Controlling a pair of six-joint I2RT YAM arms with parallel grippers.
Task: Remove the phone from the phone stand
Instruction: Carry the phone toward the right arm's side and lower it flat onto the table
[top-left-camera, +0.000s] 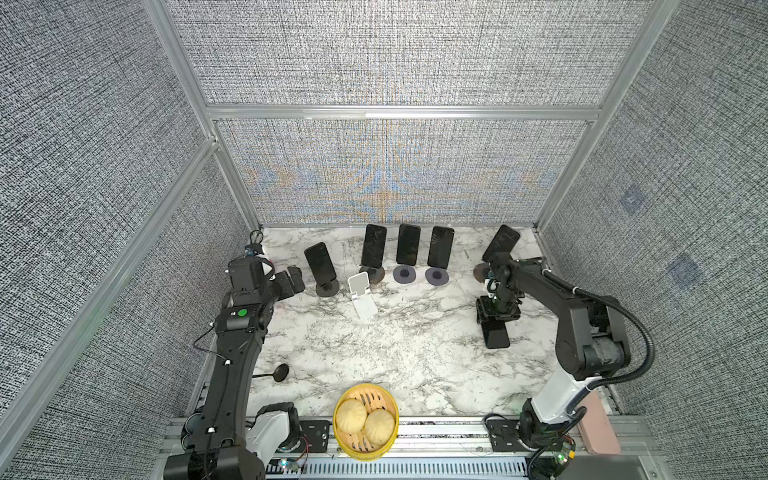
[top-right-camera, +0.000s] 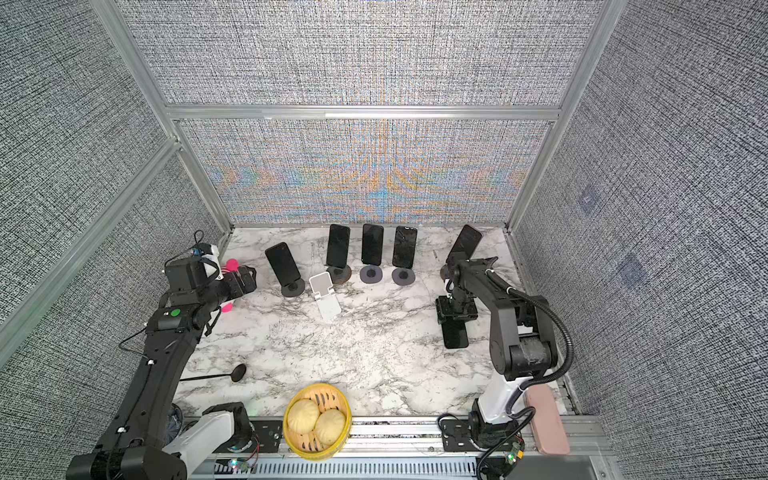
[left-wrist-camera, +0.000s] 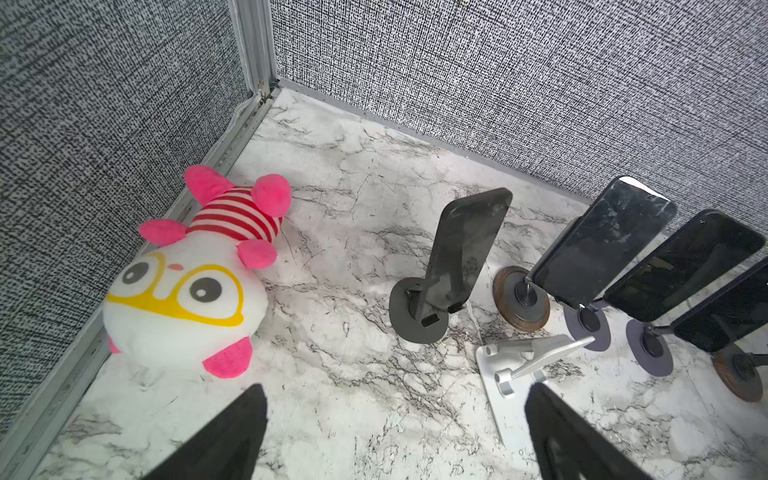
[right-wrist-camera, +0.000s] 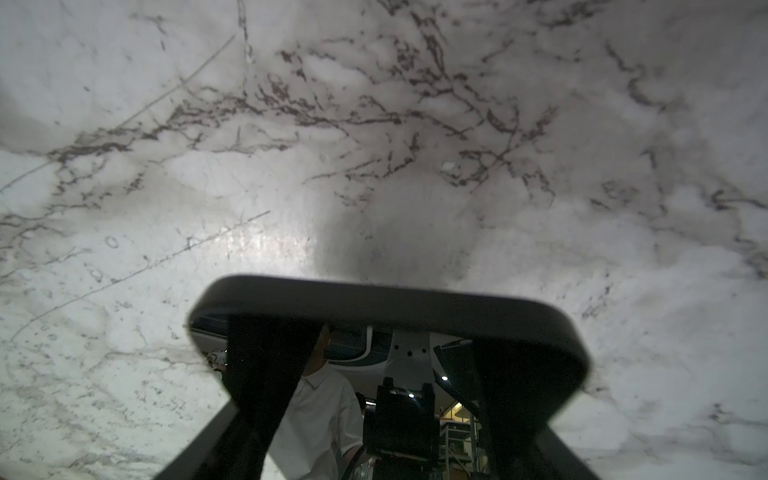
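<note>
One black rectangular phone (top-left-camera: 497, 338) clamped across its edges in my right tool (top-left-camera: 497, 320), low over the white marble tabletop (top-left-camera: 415, 353). Lower it flat, then release gently. Left tool (top-left-camera: 293, 281) spread wide, empty.

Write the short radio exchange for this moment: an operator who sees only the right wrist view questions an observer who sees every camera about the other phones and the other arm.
Operator: I see only a phone held by the right gripper, low over the marble table. How many others are on stands?
Observer: Five, in a row along the back wall. The rightmost phone is just behind your arm.
Operator: Is the left gripper free to help?
Observer: Yes. The left gripper is open and holds nothing, at the far left near a pink plush toy.
</note>
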